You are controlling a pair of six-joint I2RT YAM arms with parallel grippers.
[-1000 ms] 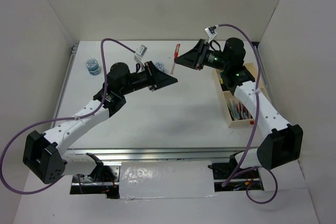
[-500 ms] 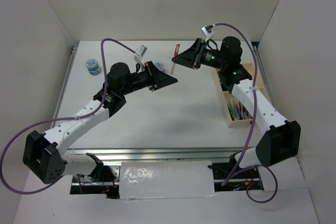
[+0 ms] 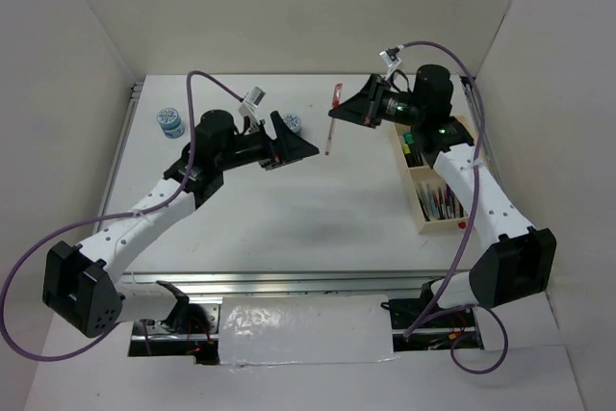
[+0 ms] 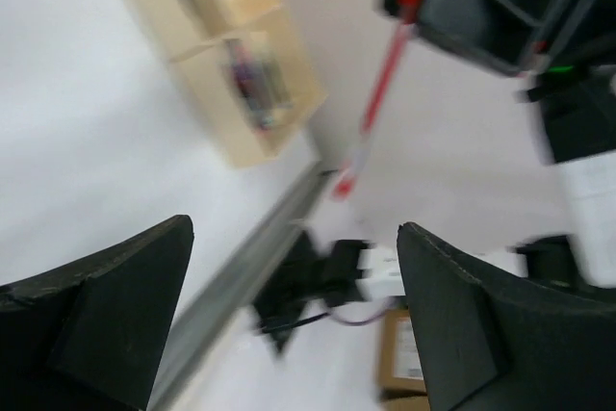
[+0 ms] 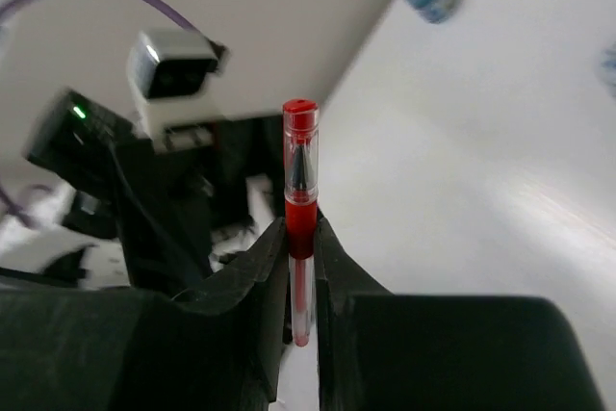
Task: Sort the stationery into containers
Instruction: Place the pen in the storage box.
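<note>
Right wrist view | my right gripper pinches the red pen | my left gripper wide, empty | step: carrying pen | next: swing over tray, release.

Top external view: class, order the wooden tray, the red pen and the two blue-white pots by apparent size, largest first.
1. wooden tray
2. red pen, raised nearer the camera
3. far-left pot and centre pot: look alike
</note>
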